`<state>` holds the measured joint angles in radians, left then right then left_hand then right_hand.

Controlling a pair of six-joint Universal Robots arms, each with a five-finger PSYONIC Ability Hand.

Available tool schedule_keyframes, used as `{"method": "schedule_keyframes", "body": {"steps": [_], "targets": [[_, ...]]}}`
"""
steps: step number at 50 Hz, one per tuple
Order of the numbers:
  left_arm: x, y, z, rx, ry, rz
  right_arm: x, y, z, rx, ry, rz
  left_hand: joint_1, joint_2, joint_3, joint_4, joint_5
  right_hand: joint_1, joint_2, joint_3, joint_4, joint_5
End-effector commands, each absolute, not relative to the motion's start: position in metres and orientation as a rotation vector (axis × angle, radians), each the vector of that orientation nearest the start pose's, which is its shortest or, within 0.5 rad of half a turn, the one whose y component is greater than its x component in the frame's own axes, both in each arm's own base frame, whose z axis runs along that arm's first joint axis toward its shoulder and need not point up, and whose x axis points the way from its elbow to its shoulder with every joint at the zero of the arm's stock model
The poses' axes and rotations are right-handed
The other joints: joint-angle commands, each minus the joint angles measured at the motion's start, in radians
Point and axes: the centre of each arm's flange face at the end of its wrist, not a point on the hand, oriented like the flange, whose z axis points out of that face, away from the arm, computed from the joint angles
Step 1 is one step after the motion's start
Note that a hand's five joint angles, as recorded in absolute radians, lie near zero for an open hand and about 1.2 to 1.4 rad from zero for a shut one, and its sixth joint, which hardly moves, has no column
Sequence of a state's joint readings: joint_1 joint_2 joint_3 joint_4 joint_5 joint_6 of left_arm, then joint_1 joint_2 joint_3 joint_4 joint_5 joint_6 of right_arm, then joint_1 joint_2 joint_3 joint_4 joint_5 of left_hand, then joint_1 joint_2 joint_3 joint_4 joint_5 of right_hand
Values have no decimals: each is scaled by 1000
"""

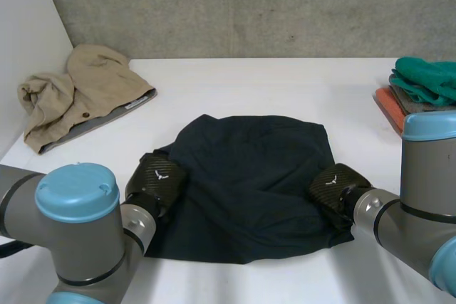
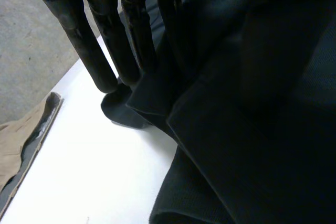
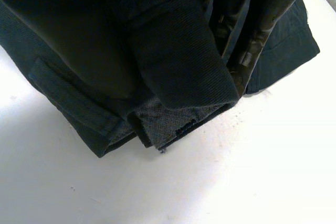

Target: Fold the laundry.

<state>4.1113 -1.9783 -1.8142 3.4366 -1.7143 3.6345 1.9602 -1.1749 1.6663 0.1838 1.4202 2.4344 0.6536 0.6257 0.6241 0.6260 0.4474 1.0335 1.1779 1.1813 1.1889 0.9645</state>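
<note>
Evidently a fold is being set up: the dark navy cloth garment lies spread on the white table, with the right hand clenched on a lifted bunch of its right edge and the left hand clenched on a bunch of its left edge. Next, I judge, both edges must rise together and cross evenly. Left of it a crumpled tan garment, and right of it a green cloth on folded grey-brown and orange cloths, lie loose, in no container.

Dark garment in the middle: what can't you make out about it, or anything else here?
- dark garment, head view: folded on itself, its kind unclear; left hand and right hand cover its side edges.
- green cloth and orange item beneath, head view: cut off by the picture's edge.
</note>
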Motion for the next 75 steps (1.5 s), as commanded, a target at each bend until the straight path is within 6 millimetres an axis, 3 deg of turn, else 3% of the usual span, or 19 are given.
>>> {"method": "schedule_keyframes", "body": {"steps": [1,3,6,12,17,28,34,38,39,45,50,53,55,56,61,63,68,72,75], "targets": [[-281,-206,128,1203,2230,-1749,248,-222,151,-1563,2357,-1377,478,506,507,506,510,363,218,215,207,257],[-282,-207,124,1208,2236,-1737,248,-222,151,-1563,2357,-1377,742,770,771,769,773,363,218,215,207,257],[-282,-205,132,1199,2221,-1762,248,-223,154,-1568,2352,-1395,743,771,772,770,774,363,218,215,207,257],[-278,-197,195,1110,2099,-1988,247,-224,188,-1578,2296,-1546,743,771,772,770,774,363,218,215,207,257],[-264,-179,255,1031,2008,-2129,244,-217,241,-1625,2193,-1750,743,771,772,770,774,363,218,215,207,257],[-241,-147,326,995,1956,-2200,237,-197,348,-1559,1954,-2183,743,771,772,770,774,363,218,215,207,257],[-238,-156,323,970,1962,-2177,237,-196,355,-1559,1929,-2219,743,771,772,770,774,363,218,215,207,257],[-245,-173,292,1020,2054,-2047,242,-209,332,-1628,1983,-2118,743,771,772,770,774,363,218,215,207,257],[-248,-178,285,1032,2072,-2022,246,-219,316,-1657,2018,-2049,743,771,772,770,774,363,218,215,207,257],[-278,-223,244,1075,2086,-2009,262,-247,272,-1717,2086,-1887,743,771,772,770,774,363,218,215,207,257],[-306,-273,236,996,1962,-2157,279,-289,259,-1650,2032,-2036,743,771,772,770,774,363,218,215,207,257],[-325,-305,259,923,1764,-2323,291,-323,276,-1512,1896,-2340,743,771,772,770,774,363,218,215,207,257],[-331,-319,280,865,1620,-2410,299,-347,305,-1322,1711,-2643,743,771,772,770,774,363,218,215,207,257],[-339,-332,313,772,1406,-2527,301,-353,316,-1254,1644,-2732,743,771,772,770,774,363,218,215,207,257],[-341,-338,383,515,958,-2699,307,-368,391,-785,1084,-3191,743,771,772,770,774,363,218,215,207,257],[-335,-336,407,386,806,-2751,308,-366,402,-739,1017,-3218,743,771,772,770,774,363,218,215,207,257],[-333,-328,400,421,857,-2734,314,-364,404,-707,1038,-3135,743,771,772,770,774,363,218,215,207,257],[-328,-320,365,546,1042,-2658,316,-365,380,-788,1205,-2987,743,771,772,770,774,363,218,215,207,257],[-322,-313,325,646,1205,-2575,317,-366,357,-862,1320,-2889,743,771,772,770,774,363,218,215,207,257]]}}
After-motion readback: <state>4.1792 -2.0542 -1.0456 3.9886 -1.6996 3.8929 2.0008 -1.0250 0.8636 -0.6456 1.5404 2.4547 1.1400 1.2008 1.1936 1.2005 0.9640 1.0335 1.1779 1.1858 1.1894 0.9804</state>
